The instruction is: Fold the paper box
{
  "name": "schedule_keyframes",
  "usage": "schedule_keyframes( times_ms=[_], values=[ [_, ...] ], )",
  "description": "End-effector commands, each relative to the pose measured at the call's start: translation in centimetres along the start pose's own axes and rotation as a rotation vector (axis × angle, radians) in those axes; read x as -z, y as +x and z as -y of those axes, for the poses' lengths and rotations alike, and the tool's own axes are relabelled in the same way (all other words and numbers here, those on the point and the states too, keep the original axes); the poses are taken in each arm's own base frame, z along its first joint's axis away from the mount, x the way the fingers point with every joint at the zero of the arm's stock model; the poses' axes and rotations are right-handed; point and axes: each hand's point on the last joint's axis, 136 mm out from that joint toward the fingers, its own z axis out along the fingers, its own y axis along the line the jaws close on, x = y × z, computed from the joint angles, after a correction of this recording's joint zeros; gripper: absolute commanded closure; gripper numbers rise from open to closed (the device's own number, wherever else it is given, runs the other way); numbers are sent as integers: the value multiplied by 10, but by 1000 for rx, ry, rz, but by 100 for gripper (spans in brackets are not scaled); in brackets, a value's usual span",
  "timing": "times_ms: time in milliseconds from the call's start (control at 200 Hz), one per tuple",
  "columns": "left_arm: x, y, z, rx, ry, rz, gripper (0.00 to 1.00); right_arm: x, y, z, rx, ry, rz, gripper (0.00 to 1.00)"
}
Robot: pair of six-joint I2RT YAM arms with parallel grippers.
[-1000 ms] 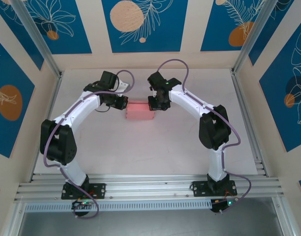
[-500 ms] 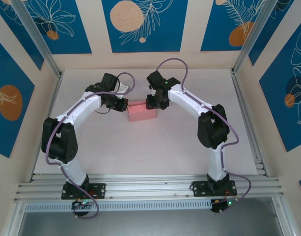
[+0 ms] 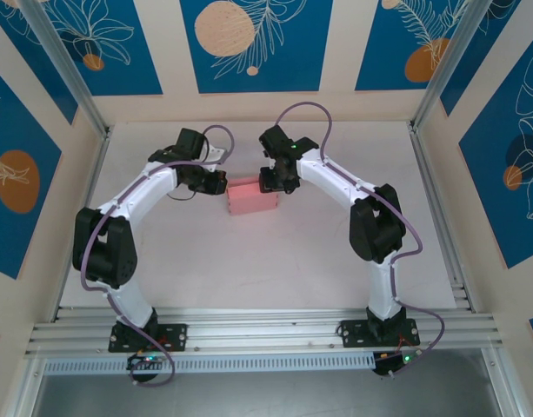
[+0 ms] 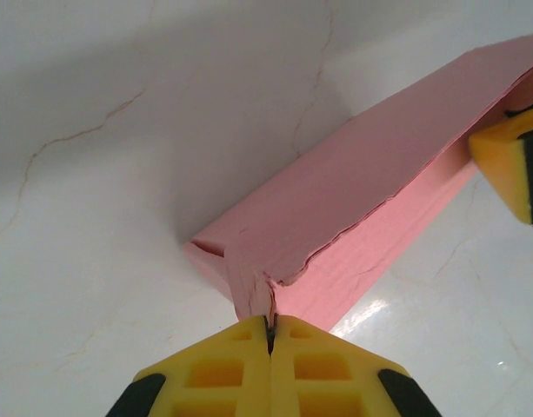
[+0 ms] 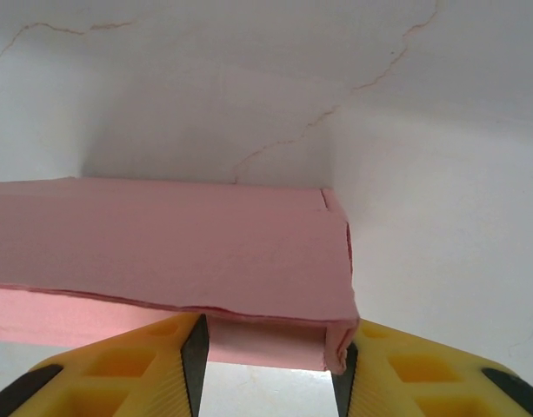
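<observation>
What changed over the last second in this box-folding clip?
The pink paper box turned slightly, and the right gripper, straddling one end of it, edged left. The left gripper stayed pinched shut on the corner at the other end.

Open tabletop (image 3: 249, 269) near and far of box (image 3: 251, 198). Hemmed at either end by left gripper (image 3: 221, 184) and right gripper (image 3: 269, 182).

Top view taken from above and behind arm bases (image 3: 147, 335), facing down on whole worktop (image 3: 249, 261). Wrist views taken very near, low, from opposite ends of paper box (image 3: 251, 198), shared by all three.
</observation>
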Motion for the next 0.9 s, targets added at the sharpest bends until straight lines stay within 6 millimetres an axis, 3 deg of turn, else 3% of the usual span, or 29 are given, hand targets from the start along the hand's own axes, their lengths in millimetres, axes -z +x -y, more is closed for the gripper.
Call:
schedule_keyframes(
  times_ms=[0,180,540,755,895],
  values=[
    [2,-4,12,83,101,27,100,-20,15,2,26,28,-55,57],
    [3,-2,18,128,147,31,97,-20,14,0,41,25,-51,60],
    [2,15,-10,71,-20,17,58,-17,13,-5,39,11,-43,60],
    [0,19,-14,-17,-85,33,59,-19,12,-8,39,4,-45,60],
    [0,10,-10,-124,-108,90,60,-20,12,-9,41,3,-48,61]
  ],
)
